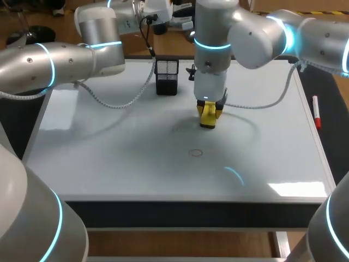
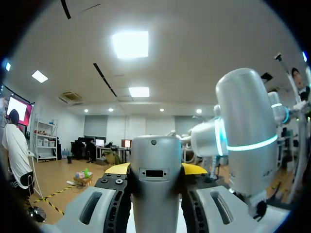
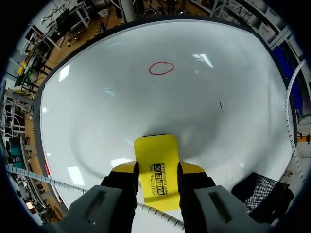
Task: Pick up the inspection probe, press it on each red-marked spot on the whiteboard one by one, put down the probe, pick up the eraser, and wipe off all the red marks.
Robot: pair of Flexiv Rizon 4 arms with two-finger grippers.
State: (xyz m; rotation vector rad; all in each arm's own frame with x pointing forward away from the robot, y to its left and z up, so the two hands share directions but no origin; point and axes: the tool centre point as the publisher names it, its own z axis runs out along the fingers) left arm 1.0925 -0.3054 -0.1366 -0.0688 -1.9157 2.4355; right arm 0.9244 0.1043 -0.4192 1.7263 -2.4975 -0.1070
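My right gripper (image 1: 210,109) (image 3: 158,170) is shut on a yellow eraser (image 1: 208,119) (image 3: 156,153), held down against the whiteboard (image 1: 109,147) just behind its middle. One red ring mark (image 1: 196,153) (image 3: 161,68) lies on the board ahead of the eraser, nearer the front edge. In the left wrist view my left gripper (image 2: 156,170) is shut on a grey cylindrical inspection probe (image 2: 156,189), raised and pointing out over the room. In the head view the left arm (image 1: 98,38) bends across the back left, and its gripper is out of sight.
A black mesh holder (image 1: 166,76) (image 3: 262,194) stands at the back of the board, with a small black clip (image 1: 191,72) beside it. A red marker (image 1: 316,112) lies along the right edge. Grey cables (image 1: 262,103) trail over the back of the board.
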